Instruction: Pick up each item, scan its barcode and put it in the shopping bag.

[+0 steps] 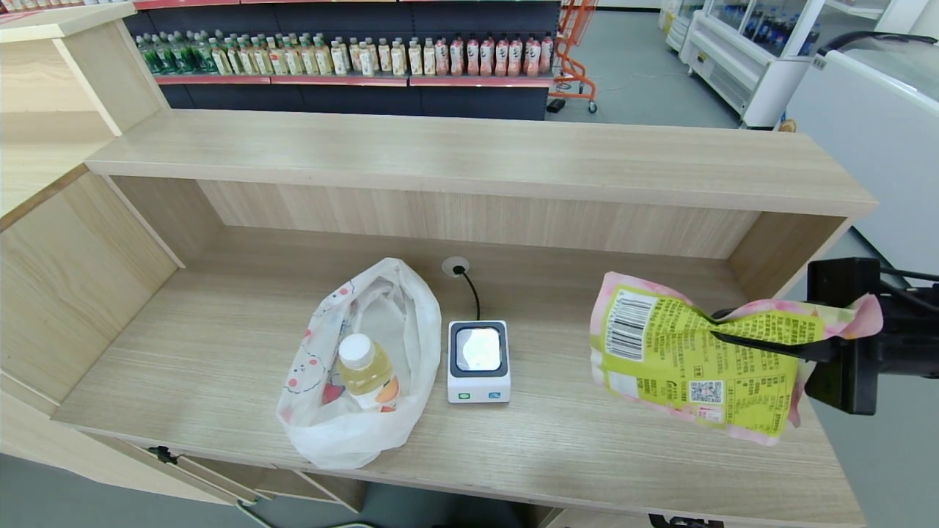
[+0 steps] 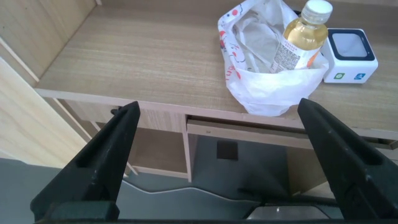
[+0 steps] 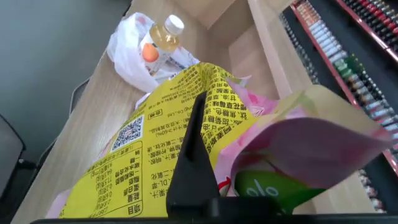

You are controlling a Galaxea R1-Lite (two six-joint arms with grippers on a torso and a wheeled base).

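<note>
Left gripper (image 2: pixel 219 109) hung wide open, empty, left of the scanner (image 1: pixel 478 359). Shopping bag (image 1: pixel 323 433) holding a bottle (image 1: pixel 364 370) sat just left of it. Right of it, right gripper (image 1: pixel 715 326) pinched the snack pouch (image 1: pixel 682 359), barcode (image 1: pixel 627 325) up. Scan step, I'd say: barcode needed turning onto the scanner.

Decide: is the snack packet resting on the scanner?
No, the right gripper holds the snack packet in the air, right of the scanner.

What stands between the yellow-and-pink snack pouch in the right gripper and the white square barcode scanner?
Nothing visible: only wooden counter lies between the snack pouch, clamped in the right gripper, and the scanner.
</note>
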